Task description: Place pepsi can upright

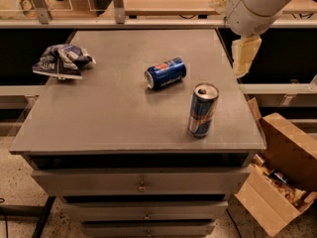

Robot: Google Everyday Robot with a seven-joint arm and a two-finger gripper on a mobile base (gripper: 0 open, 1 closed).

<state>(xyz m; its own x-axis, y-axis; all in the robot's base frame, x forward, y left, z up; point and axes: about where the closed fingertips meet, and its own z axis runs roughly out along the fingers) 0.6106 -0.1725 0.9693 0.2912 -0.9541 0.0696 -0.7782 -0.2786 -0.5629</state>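
Blue pepsi can [166, 73] lies sideways on the worktop [114, 118], axis 8-to-2 o'clock, silver end toward 8. My claw [245, 53] hangs at its 3 o'clock; I cannot tell whether it is open or closed.

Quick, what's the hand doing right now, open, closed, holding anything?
Hand: cannot be told whether open or closed; holding nothing. It hangs over the back right edge of the table, apart from the pepsi can lying on its side.

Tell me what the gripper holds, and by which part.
Nothing. The gripper hangs by the table's right edge; the pepsi can lies apart on its side.
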